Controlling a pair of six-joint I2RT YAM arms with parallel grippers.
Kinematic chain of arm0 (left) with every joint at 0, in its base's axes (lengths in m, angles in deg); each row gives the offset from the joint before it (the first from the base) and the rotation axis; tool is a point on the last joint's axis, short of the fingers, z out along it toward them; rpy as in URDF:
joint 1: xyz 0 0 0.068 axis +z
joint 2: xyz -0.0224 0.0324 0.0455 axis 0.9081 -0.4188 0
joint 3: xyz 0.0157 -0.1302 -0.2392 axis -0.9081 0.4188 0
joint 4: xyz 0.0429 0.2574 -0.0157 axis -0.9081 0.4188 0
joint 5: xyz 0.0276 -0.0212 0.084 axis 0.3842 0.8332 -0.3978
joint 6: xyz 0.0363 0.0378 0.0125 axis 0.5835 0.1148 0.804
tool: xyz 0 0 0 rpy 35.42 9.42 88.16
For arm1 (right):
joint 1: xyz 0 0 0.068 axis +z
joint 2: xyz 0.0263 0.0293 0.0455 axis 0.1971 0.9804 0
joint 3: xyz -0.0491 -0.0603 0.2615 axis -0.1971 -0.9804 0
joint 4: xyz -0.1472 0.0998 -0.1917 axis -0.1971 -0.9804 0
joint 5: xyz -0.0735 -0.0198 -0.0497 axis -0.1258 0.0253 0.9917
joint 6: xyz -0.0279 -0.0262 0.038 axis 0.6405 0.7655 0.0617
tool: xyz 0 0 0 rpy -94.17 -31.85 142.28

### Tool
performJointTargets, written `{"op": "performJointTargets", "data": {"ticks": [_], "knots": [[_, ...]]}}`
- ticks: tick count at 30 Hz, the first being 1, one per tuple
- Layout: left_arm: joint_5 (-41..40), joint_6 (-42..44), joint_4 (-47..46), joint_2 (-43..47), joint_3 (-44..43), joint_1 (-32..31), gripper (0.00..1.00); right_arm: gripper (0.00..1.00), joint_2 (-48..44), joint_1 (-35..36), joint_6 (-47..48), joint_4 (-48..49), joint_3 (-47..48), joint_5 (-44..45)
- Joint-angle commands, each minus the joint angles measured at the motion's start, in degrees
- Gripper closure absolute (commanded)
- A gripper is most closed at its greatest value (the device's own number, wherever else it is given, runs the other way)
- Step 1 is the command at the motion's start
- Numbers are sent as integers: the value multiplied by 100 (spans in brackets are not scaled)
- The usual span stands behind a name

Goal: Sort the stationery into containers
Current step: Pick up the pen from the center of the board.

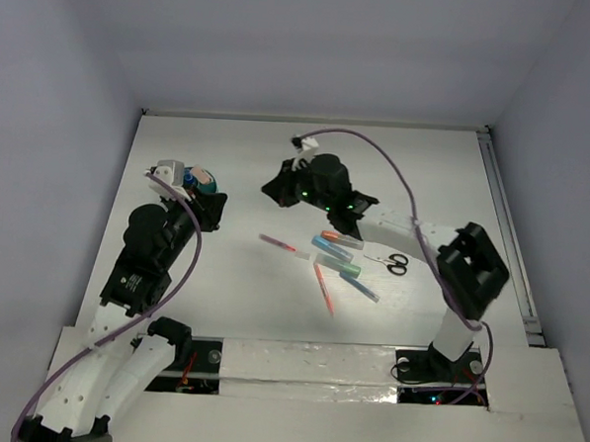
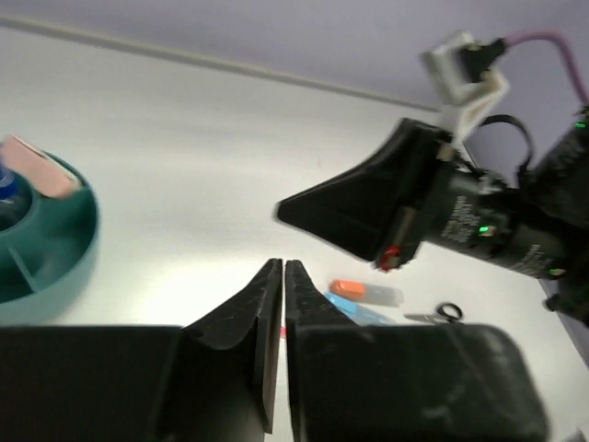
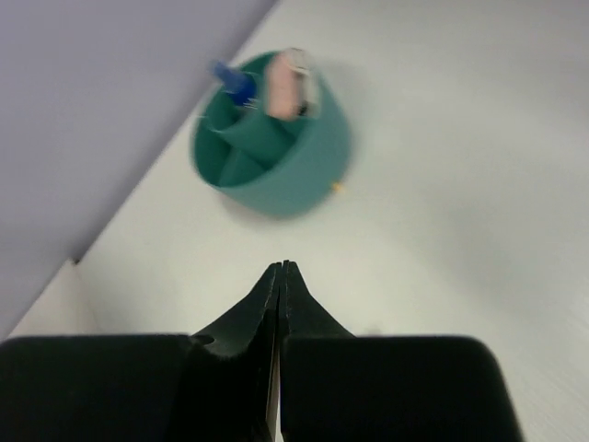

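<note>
Stationery was in neither gripper. The left gripper [image 2: 282,265] was pinched shut on nothing, and so was the right gripper [image 3: 280,267]. The teal pot [image 3: 308,161] sat at the upper left of the top view, right by the left gripper, maybe for easy drops. A pink thing [image 3: 285,87] and a blue-capped thing [image 3: 232,81] stood inside it. Loose pens [image 1: 337,261] and scissors [image 1: 398,263] lay mid-table by the right arm.
</note>
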Motion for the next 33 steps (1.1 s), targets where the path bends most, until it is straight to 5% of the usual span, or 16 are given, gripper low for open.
{"op": "performJointTargets", "data": {"ticks": [1,4,10,12,19,33], "knots": [[723,-219,-459,-243,54,35,100,100,-1127,-352,178,-353,-1073,899],[942,-316,-538,-384,98,35,100,100,-2109,-615,284,-1346,-2040,1645],[891,-159,-460,-515,-51,35,100,100,-3027,-1116,486,-2990,-3053,1543],[803,-70,-346,-559,-131,35,100,97,-2914,-1117,644,-3420,-2957,1429],[364,-149,-170,-551,-69,35,100,46,-1922,-1117,1364,-3703,-2211,1358],[257,-26,-126,-349,-78,35,97,42,-401,-1117,1883,-3957,-962,1639]]}}
